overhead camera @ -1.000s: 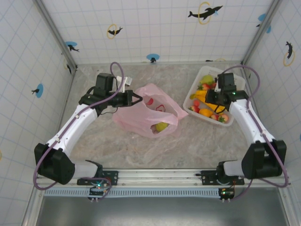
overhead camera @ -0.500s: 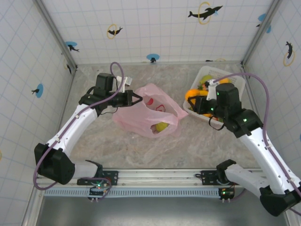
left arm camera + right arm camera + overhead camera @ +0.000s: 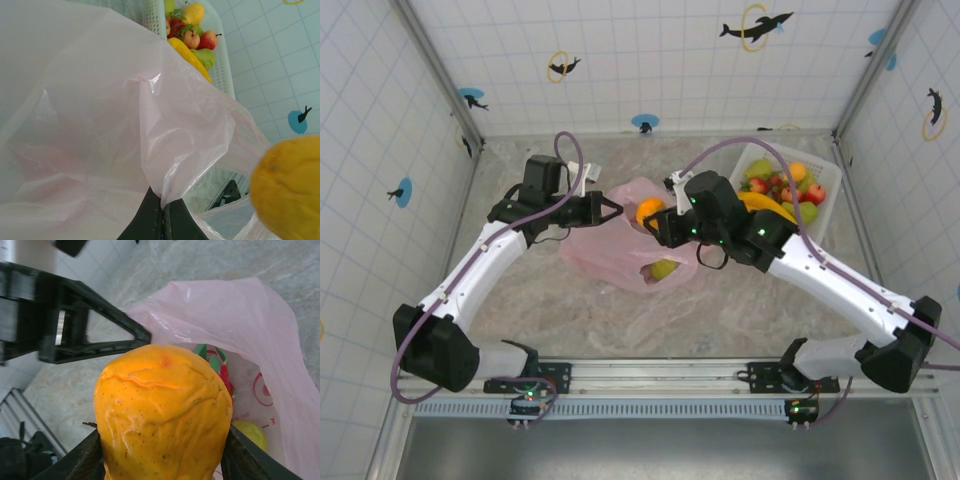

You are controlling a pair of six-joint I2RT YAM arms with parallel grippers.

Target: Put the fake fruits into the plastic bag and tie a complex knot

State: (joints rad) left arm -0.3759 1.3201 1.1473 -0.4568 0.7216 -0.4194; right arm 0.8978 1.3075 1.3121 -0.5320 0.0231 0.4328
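Marble-look desk, tiled walls around: the left hand was pinched tight on the pink plastic bag at its rim. The right hand clamped an orange fruit right over the bag's mouth. More fake fruits sat in the white basket, well to the right.

The jaws pinch orange fruit above pink bag.

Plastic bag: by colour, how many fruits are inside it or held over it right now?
Orange: 1, the orange fruit held by the right gripper over the plastic bag
Red: 1, the strawberry inside
Yellow-green: 1, the round fruit inside
Total: 3
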